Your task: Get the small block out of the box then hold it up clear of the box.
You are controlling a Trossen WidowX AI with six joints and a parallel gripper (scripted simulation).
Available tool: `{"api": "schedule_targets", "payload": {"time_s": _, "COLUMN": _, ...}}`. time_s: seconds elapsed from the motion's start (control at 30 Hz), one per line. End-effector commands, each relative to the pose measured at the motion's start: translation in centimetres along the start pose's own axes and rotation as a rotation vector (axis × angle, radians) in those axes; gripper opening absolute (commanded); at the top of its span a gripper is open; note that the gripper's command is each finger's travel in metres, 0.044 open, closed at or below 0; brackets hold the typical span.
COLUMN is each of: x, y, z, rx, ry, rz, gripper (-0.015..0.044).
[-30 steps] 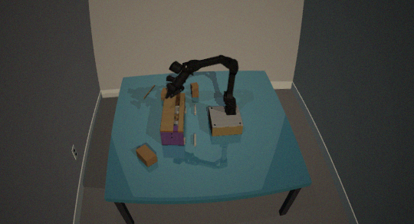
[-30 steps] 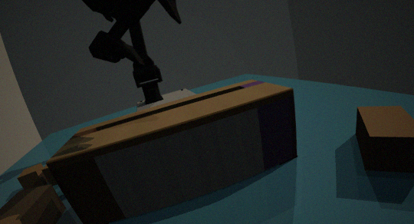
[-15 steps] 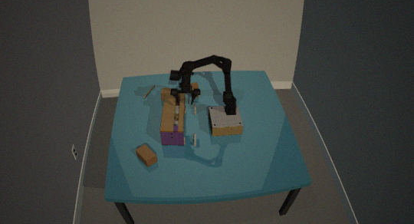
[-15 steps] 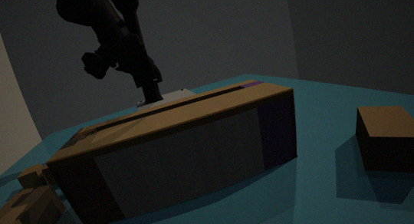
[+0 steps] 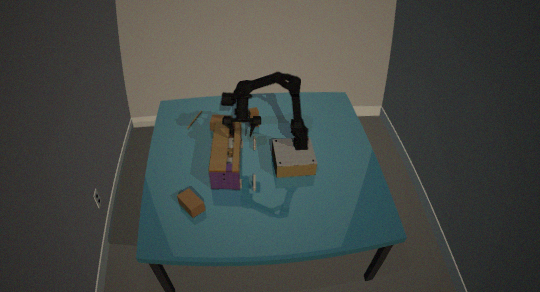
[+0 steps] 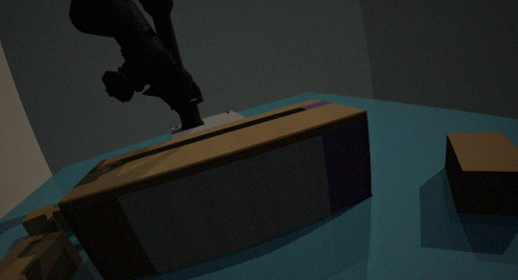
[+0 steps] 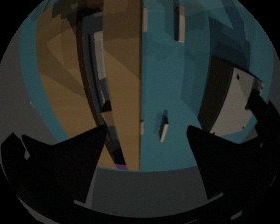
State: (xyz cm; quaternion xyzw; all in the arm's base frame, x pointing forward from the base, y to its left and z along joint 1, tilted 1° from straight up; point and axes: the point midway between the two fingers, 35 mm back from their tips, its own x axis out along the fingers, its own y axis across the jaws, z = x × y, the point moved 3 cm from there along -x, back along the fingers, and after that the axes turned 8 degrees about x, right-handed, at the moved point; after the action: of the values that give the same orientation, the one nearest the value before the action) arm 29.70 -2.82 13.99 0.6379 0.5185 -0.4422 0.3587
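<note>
Fingers [image 5: 231, 130] spread, nothing between them, above the slotted top of the box [image 5: 218, 153] [image 6: 216, 142] [image 7: 123, 75]. Small tan piece, probably the block [image 5: 230, 152] [image 7: 108, 118], seen through the slot, apparently on the shelf inside; the dim light leaves that unsure. Main risk: a push the wrong way drops it into the closed pocket. Cannot tell whether the purple end [image 5: 225, 179] [image 6: 350, 166] [image 7: 121, 166] marks pocket or exit; settle that first. Spread this wide, the fingers look likely to catch the slot's edges on descent and shove or tip the box. Overlong stroke could fling the block off the tabletop [image 5: 330, 203] [image 6: 398, 132] [image 7: 161, 90].
</note>
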Motion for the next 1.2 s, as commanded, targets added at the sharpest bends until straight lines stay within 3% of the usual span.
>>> {"api": "schedule_targets", "payload": {"time_s": 0.0, "x": 1.0, "y": 0.0, "z": 0.4, "rx": 0.011, "ry": -0.006, "rz": -0.016, "gripper": 0.04}}
{"api": "schedule_targets", "payload": {"time_s": 1.17, "x": 6.4, "y": 0.7, "z": 2.0, "rx": 0.011, "ry": -0.005, "rz": -0.016, "gripper": 0.04}}
